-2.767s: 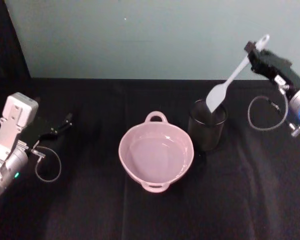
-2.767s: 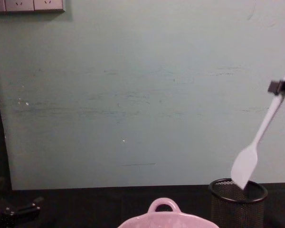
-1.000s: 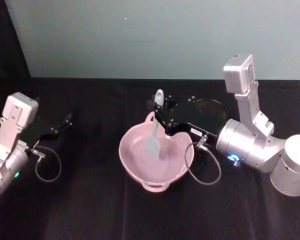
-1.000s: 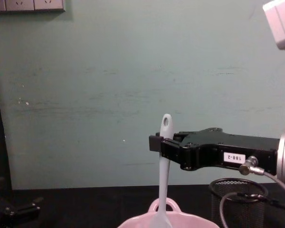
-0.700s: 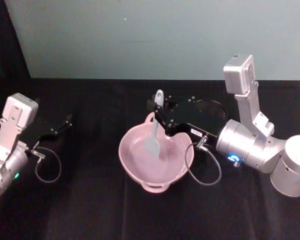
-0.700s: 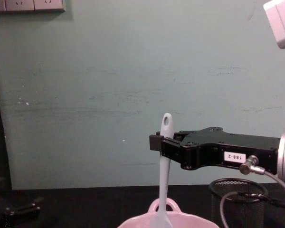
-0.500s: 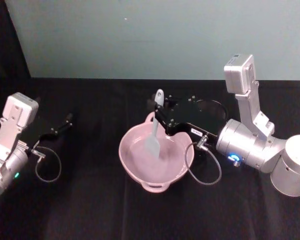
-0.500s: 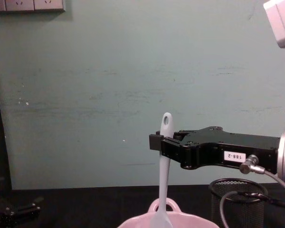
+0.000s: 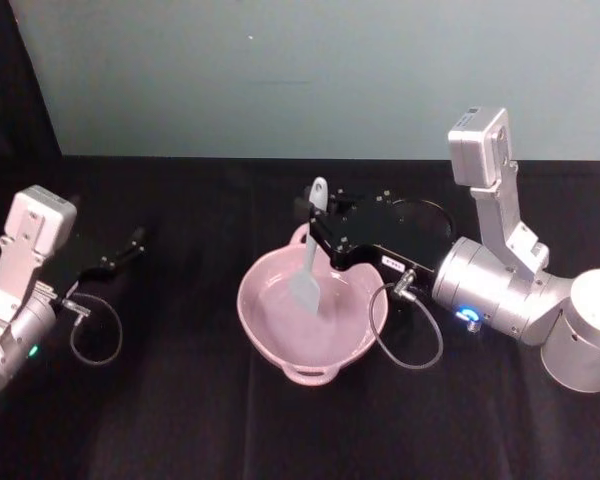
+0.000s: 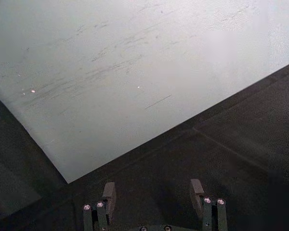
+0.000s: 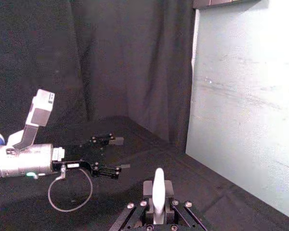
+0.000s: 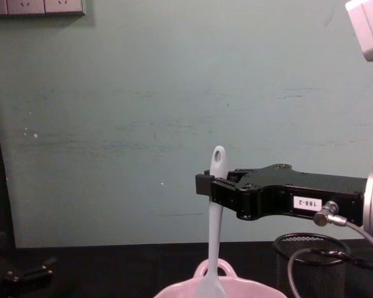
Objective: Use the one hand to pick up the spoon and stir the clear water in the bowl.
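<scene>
We read "188-2" on the hand (image 12: 206,185) pinching the spoon (image 12: 212,242) centre-frame, blade in bowl (image 9: 255,320), moved over from the mesh cup; left gripper (image 9: 128,250) spread at left.

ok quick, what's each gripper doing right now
Left gripper: open, holding nothing.
Right gripper: shut on the spoon, its blade down in the bowl.

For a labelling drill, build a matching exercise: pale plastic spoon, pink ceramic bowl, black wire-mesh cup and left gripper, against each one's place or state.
1 pale white-bluish plastic spoon
2 pale pink ceramic bowl
3 black wire-mesh cup
4 black left gripper

A open, at the table's left
B right of the bowl
C clamped in the right gripper, blade down
D mid-table, under the spoon

Pairs: 1-C; 2-D; 3-B; 4-A
</scene>
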